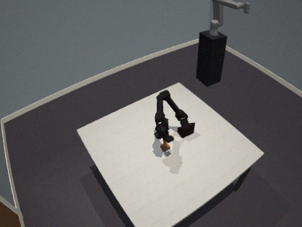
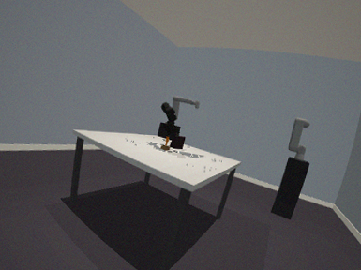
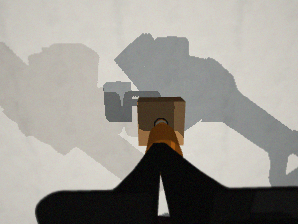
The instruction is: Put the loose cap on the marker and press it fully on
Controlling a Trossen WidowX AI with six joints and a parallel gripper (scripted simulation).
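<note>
A brown holder block sits on the white table. An orange marker stands upright in it; I cannot tell the cap apart from the marker's body. My gripper is shut with nothing between the fingers. Its tips sit right on top of the orange piece, straight above the block. The arm reaches down from its dark base near the table's middle.
Shadows of the arm and the block fall on the table around the holder. A black pedestal with a grey arm on top stands on the floor beyond the table's far corner.
</note>
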